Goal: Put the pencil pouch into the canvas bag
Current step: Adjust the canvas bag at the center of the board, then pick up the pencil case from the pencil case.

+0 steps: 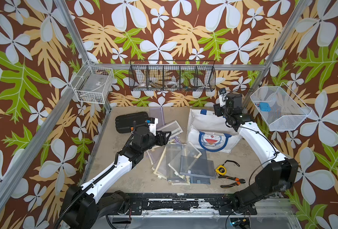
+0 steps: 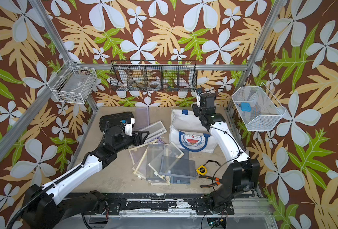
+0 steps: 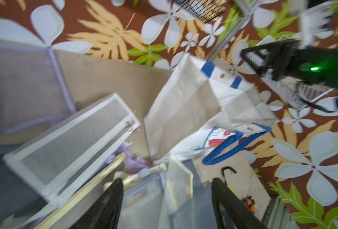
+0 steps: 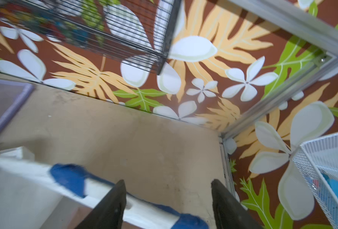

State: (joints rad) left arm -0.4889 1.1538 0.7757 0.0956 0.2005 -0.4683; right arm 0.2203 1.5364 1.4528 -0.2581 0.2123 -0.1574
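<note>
Canvas bag [image 1: 203, 123]: one. Pencil pouches [image 1: 196, 166]: heap, count unclear. Black case [image 1: 124, 121]: one. Left jaws spread, empty; right jaws spread.

Brown wallpaper [image 1: 164, 29] bears white flowers, tan fronds and green leaves. The canvas bag [image 1: 203, 121] is white, with blue handles and a blue-rimmed Doraemon face. The mesh pouches [image 1: 192, 168] are grey, edged in cream or lilac. The case [image 1: 128, 121] is black, the tape measure [image 1: 221, 170] yellow, the pliers [image 1: 233, 181] orange-and-black, the tabletop [image 1: 124, 174] beige.
</note>
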